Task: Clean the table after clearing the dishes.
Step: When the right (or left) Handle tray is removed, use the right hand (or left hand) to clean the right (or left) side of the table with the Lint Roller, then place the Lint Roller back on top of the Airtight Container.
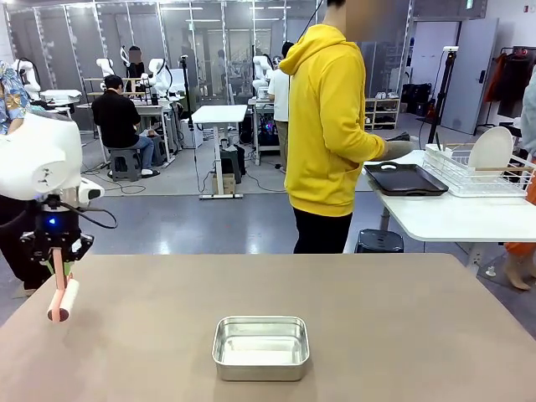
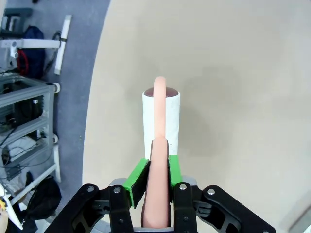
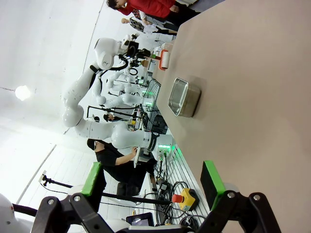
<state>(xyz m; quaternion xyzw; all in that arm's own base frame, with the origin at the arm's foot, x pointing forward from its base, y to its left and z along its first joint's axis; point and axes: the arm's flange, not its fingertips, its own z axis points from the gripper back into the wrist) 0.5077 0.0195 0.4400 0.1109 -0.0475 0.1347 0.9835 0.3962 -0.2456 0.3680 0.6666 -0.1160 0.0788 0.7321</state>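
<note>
While its two green pads press together on a pink handle, the left gripper [image 1: 60, 266] hangs above the near left part of the table [image 1: 377, 318]. That handle belongs to a lint roller [image 1: 63, 299], whose white roll points down toward the tan tabletop; whether the roll touches the surface cannot be told. From the left wrist view, the left gripper [image 2: 154, 182] has the pink handle squeezed between its pads, and the handle arches out past the white roll of the lint roller [image 2: 162, 124], with the bare table [image 2: 233, 73] beyond it.

Seen from its own wrist camera, the right gripper [image 3: 153, 182] has its green pads spread wide apart with nothing between them. Beyond it lies the long tan table [image 3: 252, 97], turned sideways in that view, with the steel pan [image 3: 183, 97] on it and the left arm holding the lint roller [image 3: 164, 59] farther along.

Out on the table, the small rectangular steel pan [image 1: 260, 346] sits near the front edge, around the middle, well to the right of the lint roller.

Past the far edge, a person in a yellow hoodie [image 1: 328, 117] stands turned toward a smaller white table [image 1: 452, 219] at the far right. A dark tray [image 1: 404, 178] rests on that white table beside a wire rack [image 1: 477, 176], and a white plate [image 1: 490, 149] stands upright in the rack.
</note>
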